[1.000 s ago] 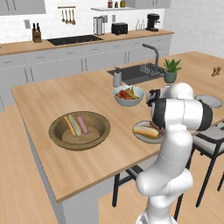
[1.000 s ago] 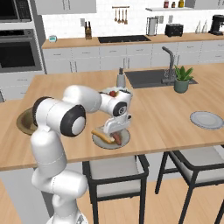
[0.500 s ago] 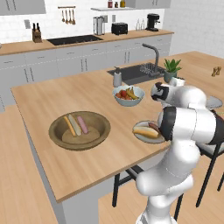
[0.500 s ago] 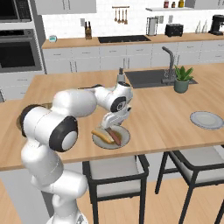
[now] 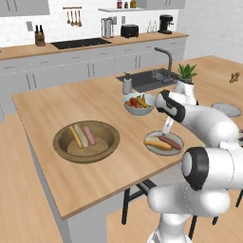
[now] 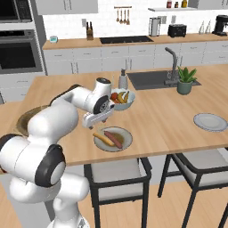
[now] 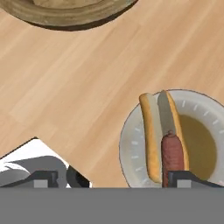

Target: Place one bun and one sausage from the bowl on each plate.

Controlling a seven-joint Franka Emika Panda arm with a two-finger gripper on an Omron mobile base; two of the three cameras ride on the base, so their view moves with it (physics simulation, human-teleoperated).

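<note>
on the left of the pale wooden worktop (image 5: pixel 57 118) sits the wide round brown wooden bowl (image 5: pixel 86 141), holding a split golden-tan bun (image 5: pixel 75 136), paler inside (image 5: pixel 81 135), and a pinkish sausage (image 5: pixel 89 135) side by side. to its right lies a small flat light-grey plate (image 5: pixel 163 143) with a long golden bun (image 5: pixel 157 144) and a reddish-brown sausage (image 5: pixel 169 142) on it. the pincer (image 5: pixel 166 128) hangs just above this plate, jaws spread wide, gripping nothing. far right, well apart, rests another light-grey plate (image 6: pixel 210 121).

Fruit bowl (image 5: pixel 138 105) by sink (image 5: pixel 148 79) w/ potted plant (image 5: pixel 186 76).
</note>
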